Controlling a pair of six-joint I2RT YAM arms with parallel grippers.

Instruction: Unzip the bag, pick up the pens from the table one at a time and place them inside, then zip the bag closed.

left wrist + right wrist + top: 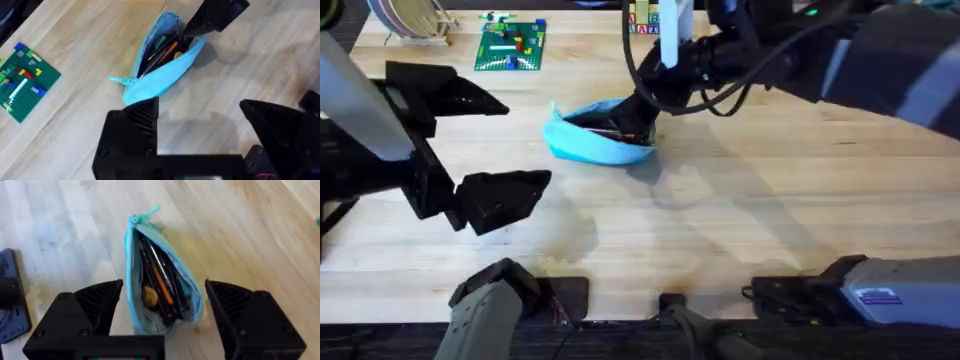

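The light-blue bag lies on the table with its zipper open. In the right wrist view the bag gapes, and an orange pen and a black pen lie inside it. The left wrist view shows the same bag with the orange pen inside and the pull tab at its near end. My right gripper hangs open over the bag's far end, its fingers either side of it. Off to the bag's left, my left gripper is open and holds nothing.
A green brick baseplate lies at the back left, next to a rack of plates. Small coloured bricks stand at the back centre. Bare wood stretches in front of and right of the bag.
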